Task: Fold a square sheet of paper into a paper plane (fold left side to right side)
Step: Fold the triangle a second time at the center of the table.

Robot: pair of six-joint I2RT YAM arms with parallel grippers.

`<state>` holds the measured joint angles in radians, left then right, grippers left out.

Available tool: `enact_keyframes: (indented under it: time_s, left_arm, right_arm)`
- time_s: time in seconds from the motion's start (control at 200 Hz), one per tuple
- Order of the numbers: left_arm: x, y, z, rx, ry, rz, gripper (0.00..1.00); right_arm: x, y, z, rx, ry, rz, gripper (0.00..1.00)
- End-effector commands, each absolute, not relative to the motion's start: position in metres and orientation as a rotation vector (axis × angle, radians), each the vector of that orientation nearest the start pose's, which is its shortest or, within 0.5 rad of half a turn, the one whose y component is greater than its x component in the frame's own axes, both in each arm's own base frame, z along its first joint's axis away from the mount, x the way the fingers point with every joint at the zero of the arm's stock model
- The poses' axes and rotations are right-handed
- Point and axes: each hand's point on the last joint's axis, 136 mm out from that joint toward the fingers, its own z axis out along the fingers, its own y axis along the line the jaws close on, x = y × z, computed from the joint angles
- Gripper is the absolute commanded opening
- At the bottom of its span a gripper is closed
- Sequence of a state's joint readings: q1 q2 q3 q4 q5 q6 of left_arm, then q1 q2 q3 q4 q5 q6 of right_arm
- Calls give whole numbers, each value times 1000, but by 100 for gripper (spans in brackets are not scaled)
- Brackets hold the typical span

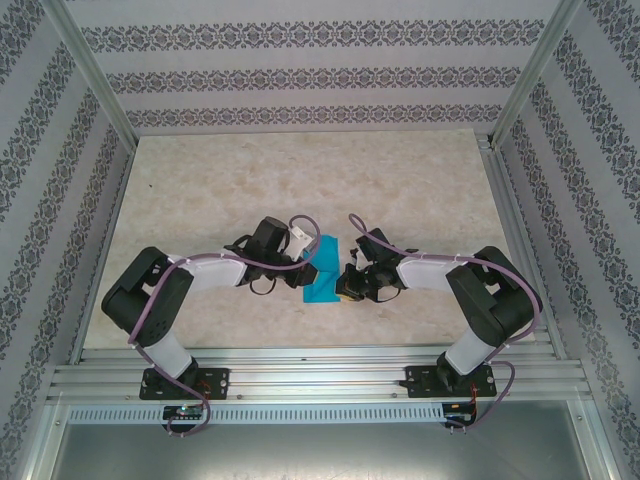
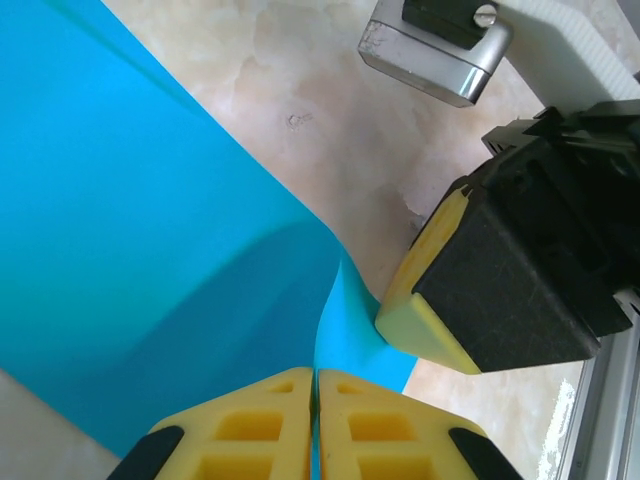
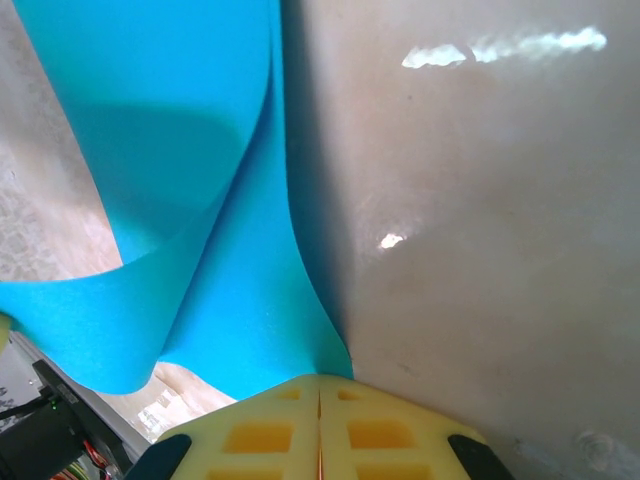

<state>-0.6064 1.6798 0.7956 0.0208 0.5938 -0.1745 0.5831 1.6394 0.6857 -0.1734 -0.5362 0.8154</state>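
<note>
Left gripper is slightly open around one edge of the square sheet of paper, and right gripper is pinched shut on it too! The blue sheet sits mid-frame overhead, bowed up between both pincers, its long axis running top to bottom. That left-hand edge needs carrying rightward, I'd say, towards its close neighbour.
</note>
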Motion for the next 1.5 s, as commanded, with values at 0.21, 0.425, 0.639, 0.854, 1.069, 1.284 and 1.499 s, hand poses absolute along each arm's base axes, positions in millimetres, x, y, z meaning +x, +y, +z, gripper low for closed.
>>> enact_keyframes:
  time_s: [0.21, 0.425, 0.639, 0.854, 1.069, 1.284, 1.499]
  left_arm:
    - [272, -293, 45, 854, 2428, -998, 11]
    - [276, -289, 44, 843, 2432, -979, 11]
    - [282, -286, 42, 832, 2435, -962, 11]
    - [287, -283, 41, 816, 2437, -951, 11]
    - [290, -282, 38, 812, 2441, -947, 11]
    - [294, -281, 35, 807, 2447, -932, 11]
    - [294, -277, 31, 798, 2458, -911, 11]
  right_arm:
    - [212, 241, -8, 160, 3038, 930, 8]
    - [212, 240, -8, 155, 3042, 919, 8]
    - [211, 239, -9, 157, 3047, 913, 8]
    - [211, 239, -10, 153, 3050, 908, 8]
    - [211, 239, -10, 150, 3050, 910, 8]
    - [211, 239, -11, 153, 3054, 908, 8]
    - [210, 238, -12, 156, 3058, 903, 8]
